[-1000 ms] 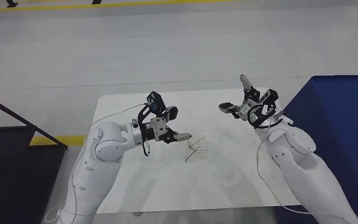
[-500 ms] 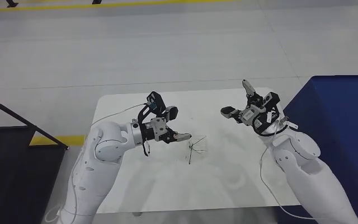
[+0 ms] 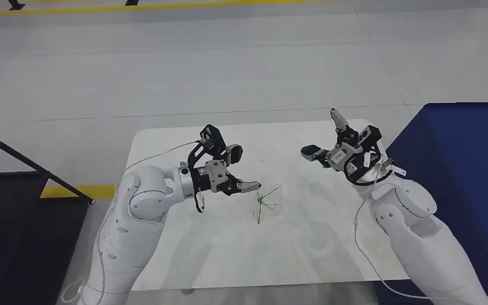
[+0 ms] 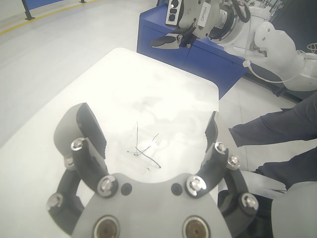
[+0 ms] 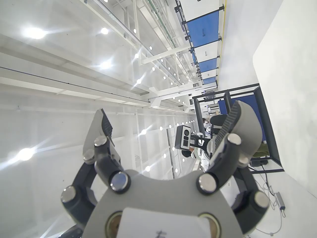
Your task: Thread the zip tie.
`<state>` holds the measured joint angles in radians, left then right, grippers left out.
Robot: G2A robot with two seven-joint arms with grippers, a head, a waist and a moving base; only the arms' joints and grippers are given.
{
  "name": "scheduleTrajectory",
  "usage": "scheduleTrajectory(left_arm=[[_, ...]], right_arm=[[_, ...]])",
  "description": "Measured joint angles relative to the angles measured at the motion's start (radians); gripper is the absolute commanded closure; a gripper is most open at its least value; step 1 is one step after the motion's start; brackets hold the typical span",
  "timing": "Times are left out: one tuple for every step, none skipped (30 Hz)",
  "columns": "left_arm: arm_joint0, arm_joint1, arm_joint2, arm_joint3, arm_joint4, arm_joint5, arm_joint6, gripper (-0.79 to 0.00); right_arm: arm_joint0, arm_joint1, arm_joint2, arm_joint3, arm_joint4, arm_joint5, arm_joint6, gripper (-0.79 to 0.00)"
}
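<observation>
To my eye nothing is being threaded yet: the job is sitting at its opening step, the pick-up. The zip ties (image 3: 265, 203), a small loose tangle of thin dark strands, are leaning in a small clear holder near the middle of the white table (image 3: 305, 244), and neither arm is touching them. The left gripper (image 3: 248, 185) is hanging just beside the tangle, at about nine o'clock from it as seen from above. Its jaws are gaping wide and gripping nothing, and they appear to be riding clear of the tabletop, with the strands showing between them in its own wrist view. The right gripper (image 3: 320, 133) is waiting well apart, out toward two o'clock from the ties. It is raised off the table, equally spread and equally empty, and is turned toward the other arm. I reckon the next move is calling for the left gripper to come down and pinch a single strand out of the crossing bunch without gathering its neighbours. That is fiddly, with things so thin leaning in a clear holder. After that, the right one will be needed to steady the head while the tail is fed through.
</observation>
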<state>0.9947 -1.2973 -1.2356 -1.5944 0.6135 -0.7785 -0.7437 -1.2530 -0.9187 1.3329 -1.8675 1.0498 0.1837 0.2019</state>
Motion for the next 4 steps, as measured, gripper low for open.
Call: scheduleTrajectory(left_arm=[[0.000, 0.000, 0.000, 0.000, 0.000, 0.000, 0.000, -0.785], [0.000, 0.000, 0.000, 0.000, 0.000, 0.000, 0.000, -0.785], [0.000, 0.000, 0.000, 0.000, 0.000, 0.000, 0.000, -0.785], [0.000, 0.000, 0.000, 0.000, 0.000, 0.000, 0.000, -0.785]], right_arm=[[0.000, 0.000, 0.000, 0.000, 0.000, 0.000, 0.000, -0.785], [0.000, 0.000, 0.000, 0.000, 0.000, 0.000, 0.000, -0.785], [0.000, 0.000, 0.000, 0.000, 0.000, 0.000, 0.000, -0.785], [0.000, 0.000, 0.000, 0.000, 0.000, 0.000, 0.000, -0.785]])
